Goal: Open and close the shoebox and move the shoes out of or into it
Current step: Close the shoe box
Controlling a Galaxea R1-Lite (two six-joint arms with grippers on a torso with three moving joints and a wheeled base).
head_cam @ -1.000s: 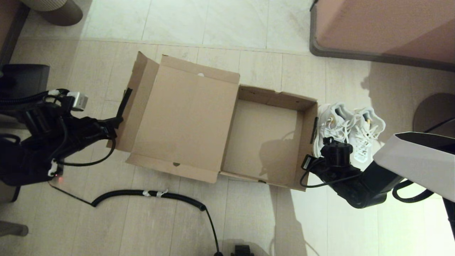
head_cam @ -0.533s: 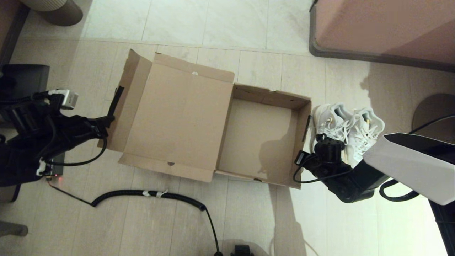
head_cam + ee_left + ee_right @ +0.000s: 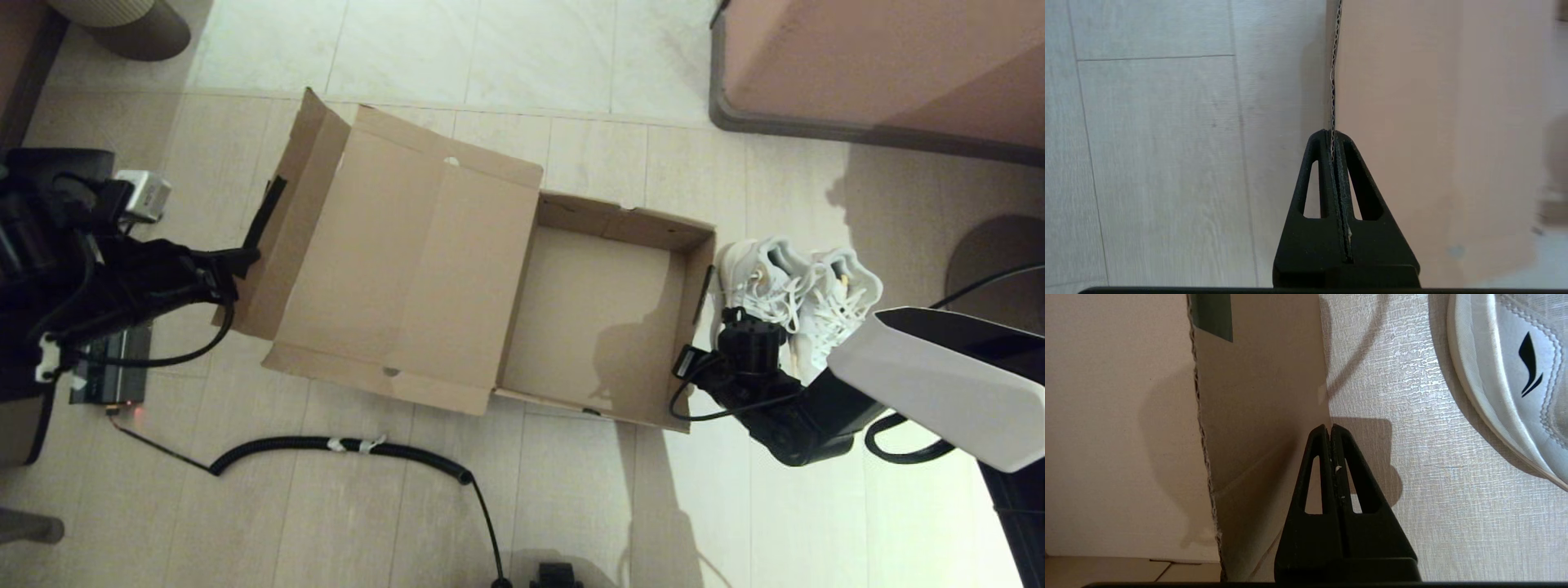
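Pinching the lid flap's edge, the left gripper (image 3: 1333,136) holds the shoebox (image 3: 604,318) open on the floor (image 3: 571,506). Fingers pressed together and holding nothing, the right gripper (image 3: 1329,428) hangs between the box's right wall and the shoes (image 3: 796,290).

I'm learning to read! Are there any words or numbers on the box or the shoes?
No words or numbers can be read anywhere.
shoes: only a small black swoosh-like mark on the side, no letters.
shoebox: brown cardboard with a dark green patch, no letters in view.
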